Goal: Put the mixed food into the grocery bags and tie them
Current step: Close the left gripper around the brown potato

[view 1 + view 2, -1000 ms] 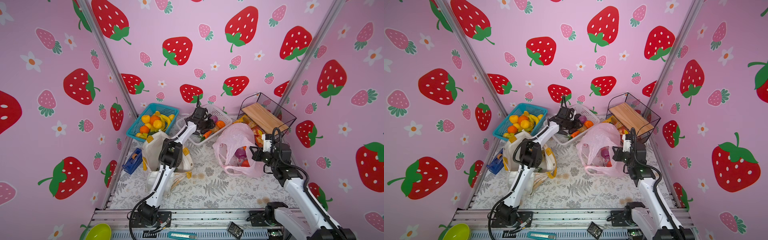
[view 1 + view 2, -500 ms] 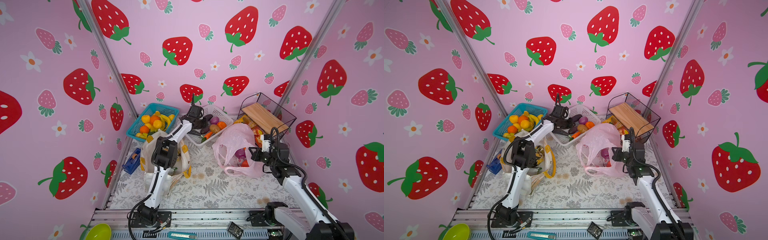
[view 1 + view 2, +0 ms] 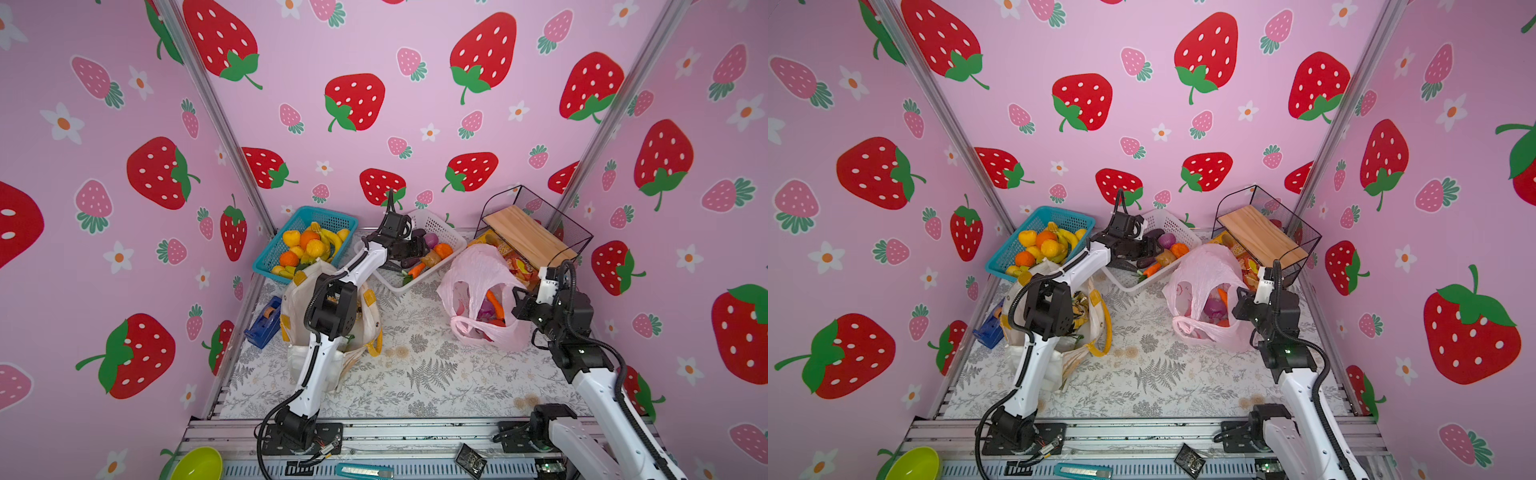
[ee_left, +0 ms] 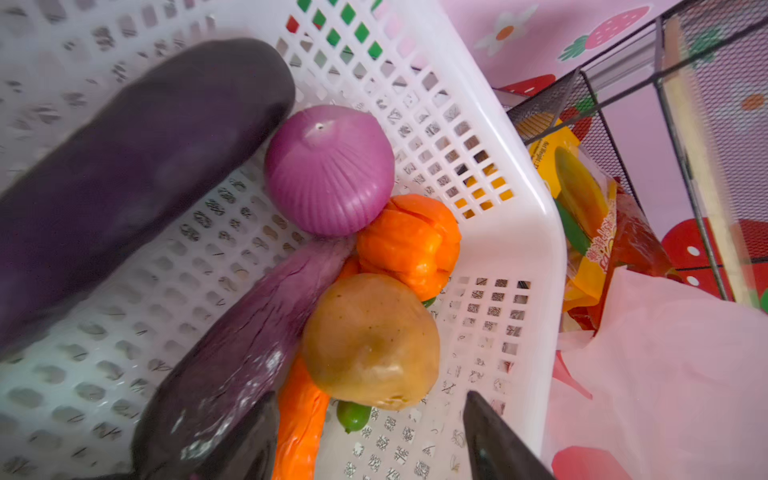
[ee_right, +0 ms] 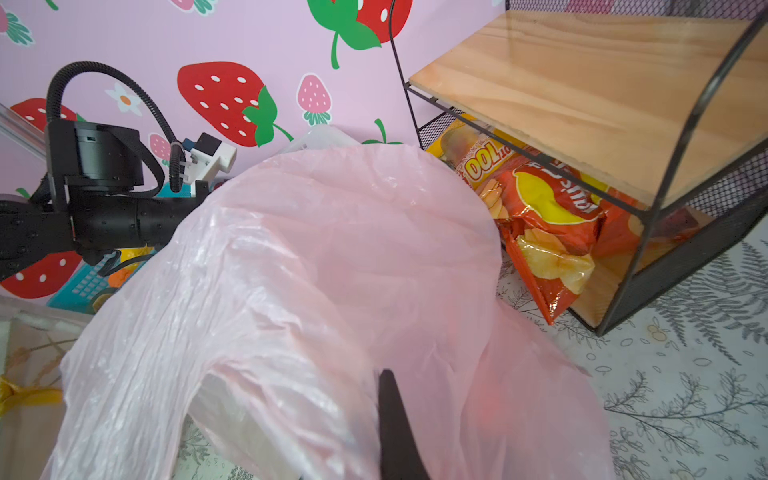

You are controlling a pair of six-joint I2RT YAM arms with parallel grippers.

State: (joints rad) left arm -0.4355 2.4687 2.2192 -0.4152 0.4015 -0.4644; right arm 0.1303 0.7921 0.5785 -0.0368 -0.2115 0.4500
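While left fingers (image 4: pixel 494 440) stand spread by the potato (image 4: pixel 370 340), the carrot (image 4: pixel 299 419) lies near-left to far-right; right fingers (image 5: pixel 395 424) pinch the pink bag (image 5: pixel 332 270).

Robot test booth, lab-style mock-up.
- Booth enclosed by strawberry-print walls (image 3: pixel 353 104), joined at aluminium posts (image 3: pixel 220 124).
- Left arm (image 3: pixel 299 430) and right arm (image 3: pixel 598 386) bolted to slotted aluminium rail (image 3: pixel 415 434) along front edge.
- Table dressed with fern-print cloth (image 3: pixel 428 374).
- Props sorted into blue basket (image 3: pixel 328 212), white basket (image 3: pixel 440 226) and wire rack (image 3: pixel 528 237).
- Vegetables (image 4: pixel 328 170) seen to be moulded plastic toys.
- Snack packets (image 5: pixel 548 216) stored under rack.
- Box cutter (image 3: pixel 363 471) and green bowl (image 3: pixel 197 465) left at rail, tape dispenser (image 3: pixel 262 322) at side wall.
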